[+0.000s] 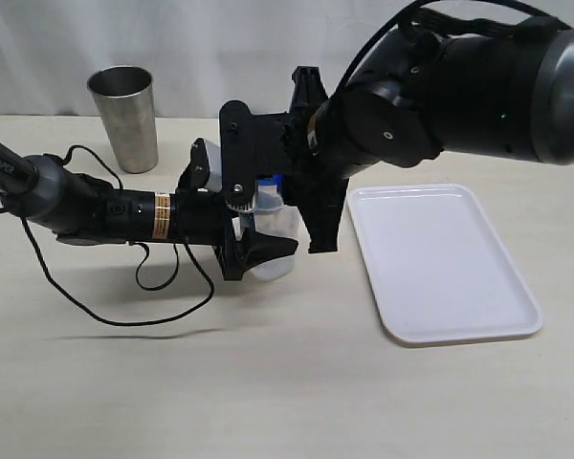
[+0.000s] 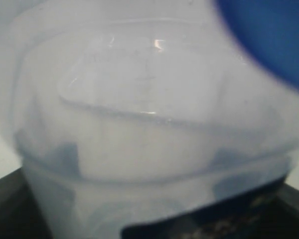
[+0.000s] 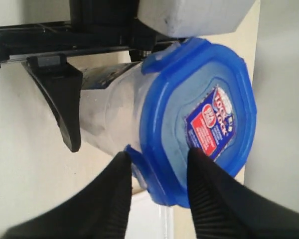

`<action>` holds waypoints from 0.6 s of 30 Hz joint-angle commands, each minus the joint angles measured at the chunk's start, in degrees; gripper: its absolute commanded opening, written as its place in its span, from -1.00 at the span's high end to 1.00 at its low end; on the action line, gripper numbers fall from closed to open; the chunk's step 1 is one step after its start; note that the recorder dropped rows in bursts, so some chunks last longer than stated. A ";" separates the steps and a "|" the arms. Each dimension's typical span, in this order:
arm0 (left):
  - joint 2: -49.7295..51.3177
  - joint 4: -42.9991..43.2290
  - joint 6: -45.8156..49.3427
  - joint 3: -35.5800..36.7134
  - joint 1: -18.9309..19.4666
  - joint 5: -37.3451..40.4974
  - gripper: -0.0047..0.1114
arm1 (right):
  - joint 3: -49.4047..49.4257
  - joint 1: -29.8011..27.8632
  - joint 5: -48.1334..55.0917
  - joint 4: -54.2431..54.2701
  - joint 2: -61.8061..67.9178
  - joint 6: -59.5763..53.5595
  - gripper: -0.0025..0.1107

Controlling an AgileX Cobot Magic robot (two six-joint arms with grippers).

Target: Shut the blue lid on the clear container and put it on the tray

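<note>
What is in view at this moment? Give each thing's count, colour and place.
blue lid: one, blue with a colourful sticker, on the clear container's mouth.
clear container: one, translucent, mid-table, in the left gripper's hold.
tray: one, white, on the table's right side.
steel cup: one, grey, upright at the back left.
cable: one, black, looped on the table below the left arm.
table: one, beige.
curtain: one, white, behind the table.
left gripper: one, black, closed on the clear container.
right gripper: one, black, jaws apart at the blue lid's edge.
</note>
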 commanded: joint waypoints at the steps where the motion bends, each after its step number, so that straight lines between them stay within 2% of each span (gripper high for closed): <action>1: -1.10 1.68 2.50 -0.22 -1.80 -8.42 0.92 | 2.01 0.26 3.00 13.09 2.03 1.73 0.47; 6: -1.10 0.68 2.85 -0.22 -1.80 -8.42 0.92 | 2.01 0.26 6.34 24.80 0.01 0.63 0.46; 9: -1.10 0.78 2.85 -0.22 -1.80 -8.42 0.92 | 0.92 -0.11 5.94 29.33 -1.03 1.84 0.27; 12: -1.10 0.78 2.74 -0.22 -1.80 -8.42 0.92 | -2.79 -1.10 8.92 29.57 -1.29 7.79 0.06; 18: -1.10 0.78 2.74 -0.22 -1.80 -8.42 0.92 | -12.46 -5.57 14.17 30.32 -1.66 22.50 0.04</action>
